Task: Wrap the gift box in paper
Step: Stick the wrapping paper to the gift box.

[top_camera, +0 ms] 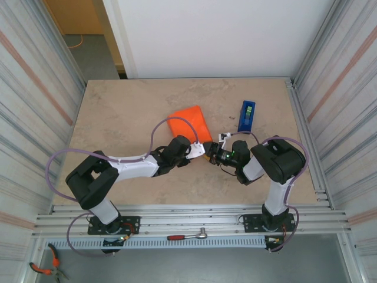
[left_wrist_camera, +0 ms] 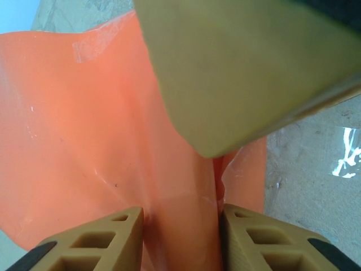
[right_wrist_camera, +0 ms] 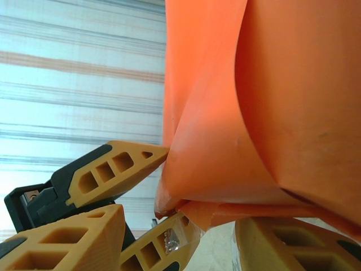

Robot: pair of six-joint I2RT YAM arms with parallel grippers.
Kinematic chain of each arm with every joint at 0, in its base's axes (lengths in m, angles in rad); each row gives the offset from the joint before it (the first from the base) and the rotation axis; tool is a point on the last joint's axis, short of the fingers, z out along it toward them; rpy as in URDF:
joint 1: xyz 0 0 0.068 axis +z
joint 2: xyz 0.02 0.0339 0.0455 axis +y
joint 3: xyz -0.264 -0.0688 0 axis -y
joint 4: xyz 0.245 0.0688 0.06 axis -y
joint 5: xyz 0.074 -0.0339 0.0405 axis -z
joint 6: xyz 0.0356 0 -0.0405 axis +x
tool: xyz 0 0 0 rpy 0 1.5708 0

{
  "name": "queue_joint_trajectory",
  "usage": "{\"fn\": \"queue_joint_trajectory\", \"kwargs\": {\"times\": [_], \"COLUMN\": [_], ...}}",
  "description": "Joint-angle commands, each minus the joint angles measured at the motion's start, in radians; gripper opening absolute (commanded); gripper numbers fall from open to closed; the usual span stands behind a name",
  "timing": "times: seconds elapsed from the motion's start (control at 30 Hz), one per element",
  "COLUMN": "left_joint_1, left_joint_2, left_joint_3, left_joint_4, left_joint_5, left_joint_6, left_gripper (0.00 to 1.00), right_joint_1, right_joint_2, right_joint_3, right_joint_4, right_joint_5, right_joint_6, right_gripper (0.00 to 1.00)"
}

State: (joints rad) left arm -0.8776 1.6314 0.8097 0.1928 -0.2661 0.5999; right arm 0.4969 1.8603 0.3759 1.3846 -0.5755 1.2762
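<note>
A beige marbled desk [top_camera: 118,118] is seen from above, with two robot arms mounted at its near edge. The gift box [top_camera: 189,122], bright orange, lies near the middle of the desk, tilted, with its near end raised towards the arms. A blue tape dispenser [top_camera: 247,116] stands near it on the right, apart from it.

The left claw [top_camera: 200,148] and the right claw [top_camera: 221,147] are brought together at the near right corner of the box, almost touching each other.

In the left wrist view, the orange paper [left_wrist_camera: 84,147] is spread smooth and glossy, and a raised fold of it runs between the left claw's two tan fingers [left_wrist_camera: 107,243]. The left claw is part open around that fold. A strip of clear tape [left_wrist_camera: 93,45] is stuck near the paper's far edge. A scrap of clear tape [left_wrist_camera: 347,152] lies on the bare desk to the right.

In the right wrist view, the right claw [right_wrist_camera: 179,217] is held with its jaws well apart, and the crumpled lower edge of the paper hangs between them, not pinched. The left claw's fingertips [right_wrist_camera: 113,169] are seen pressed against the fold from both sides.

A red-handled tool [top_camera: 187,236] lies on the metal rail in front of the arm bases.
</note>
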Motion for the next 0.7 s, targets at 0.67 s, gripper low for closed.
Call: {"fn": "queue_joint_trajectory", "kwargs": {"times": [0.67], "left_joint_1": [-0.012], "left_joint_2": [0.036], "left_joint_3": [-0.002], "left_joint_4": [-0.041], "left_joint_5": [0.012], "left_joint_6": [0.006], "left_gripper": [0.37], "right_joint_1": [0.005], "right_joint_2": [-0.016], "right_joint_3": [0.013], "right_joint_4": [0.024], "right_joint_5": [0.009], "right_joint_6": [0.034], "right_gripper": [0.55]}}
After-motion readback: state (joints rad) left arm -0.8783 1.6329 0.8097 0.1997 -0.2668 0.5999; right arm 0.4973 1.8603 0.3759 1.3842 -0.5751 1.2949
